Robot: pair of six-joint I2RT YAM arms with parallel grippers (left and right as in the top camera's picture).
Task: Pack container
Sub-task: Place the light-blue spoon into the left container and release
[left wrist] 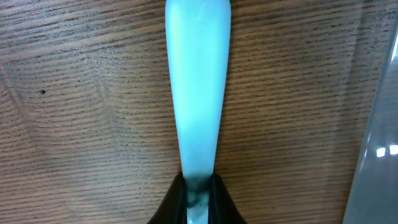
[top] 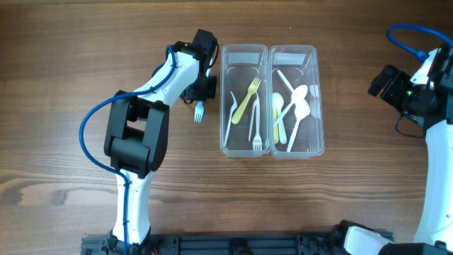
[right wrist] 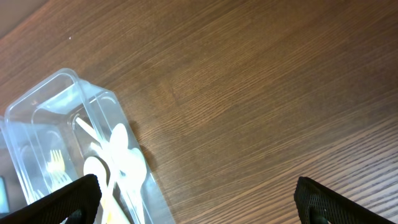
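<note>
Left fingers [left wrist: 175, 199] clamped tight on neck of blue fork [left wrist: 198, 93]. Handle sticks straight out ahead of fingers, tines just left of left bin [top: 245, 51]. Touching bench [top: 71, 57] or not: can't tell. Right fingers [right wrist: 68, 198] spread wide, empty, well right of left bin.

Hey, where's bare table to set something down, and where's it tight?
Open wood lies between the clear plastic spoon container and the right arm, and from both containers to the robot's base. Tight: the strip between the clear plastic fork container and the left pincer gripping the pale blue plastic fork.
</note>
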